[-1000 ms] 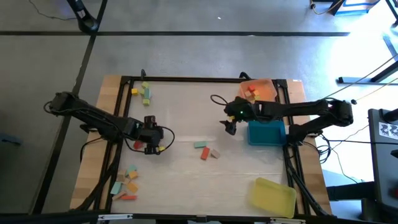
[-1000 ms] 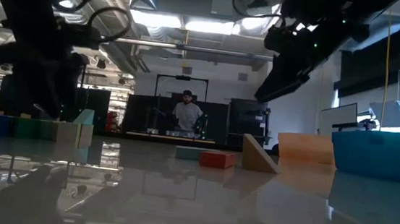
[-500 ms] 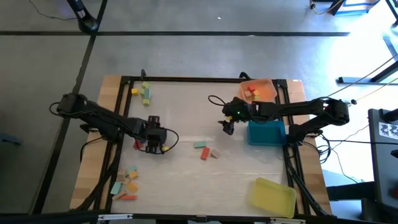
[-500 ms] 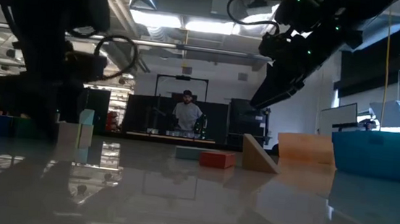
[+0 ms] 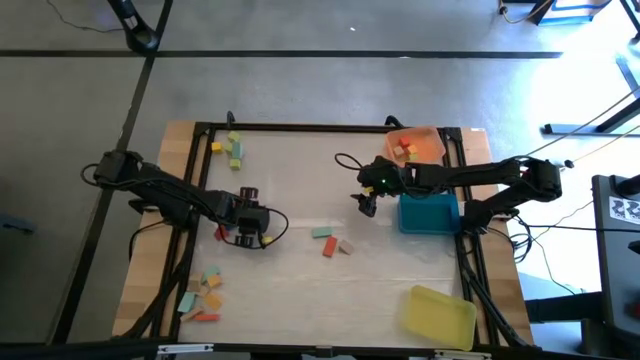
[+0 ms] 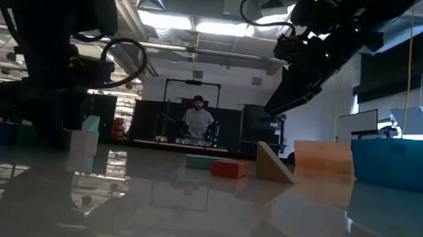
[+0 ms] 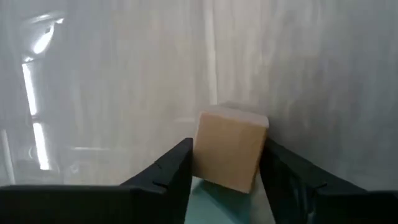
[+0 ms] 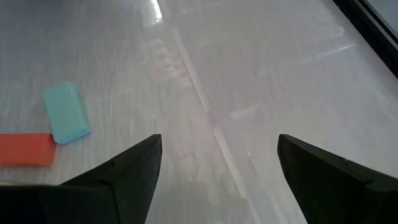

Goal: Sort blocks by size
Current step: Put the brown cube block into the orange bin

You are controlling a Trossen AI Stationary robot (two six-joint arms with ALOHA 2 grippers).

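Left wrist view: left end effector (image 7: pixel 227 165) grips a tan block (image 7: pixel 229 149) between its fingers.

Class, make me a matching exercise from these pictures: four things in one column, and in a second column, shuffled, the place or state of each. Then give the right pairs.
Things
1. tan block
2. teal block
3. orange tray
4. yellow tray

Places or states
A. at the table's near right corner, nothing in it
B. between the left gripper's fingers
C. at the table's far right corner, with blocks inside
D. lying flat mid-table beside a red block, ahead of the open right gripper

Pairs: 1-B, 2-D, 3-C, 4-A
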